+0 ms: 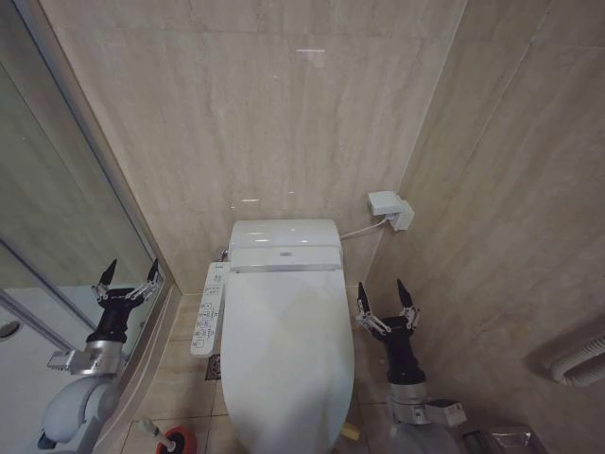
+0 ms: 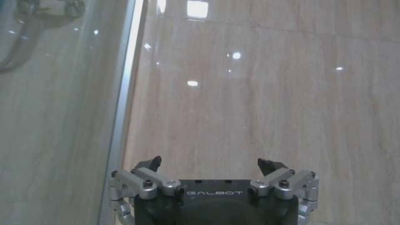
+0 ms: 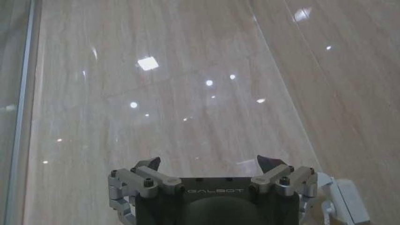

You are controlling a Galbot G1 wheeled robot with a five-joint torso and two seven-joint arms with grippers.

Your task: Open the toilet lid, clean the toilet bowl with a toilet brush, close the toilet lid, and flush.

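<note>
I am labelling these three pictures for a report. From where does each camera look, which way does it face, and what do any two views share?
Head view: from the robot's head, down at the closed toilet lid; left gripper and right gripper open beside it.
Left wrist view: behind the left gripper, facing the beige wall and glass partition.
Right wrist view: behind the right gripper, facing the same wall.

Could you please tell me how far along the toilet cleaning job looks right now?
Nothing looks started: the toilet lid is down. Nothing is in hand; the left tool and right tool flank it, open and empty. The toilet brush sits in its red holder. Every step remains.
</note>
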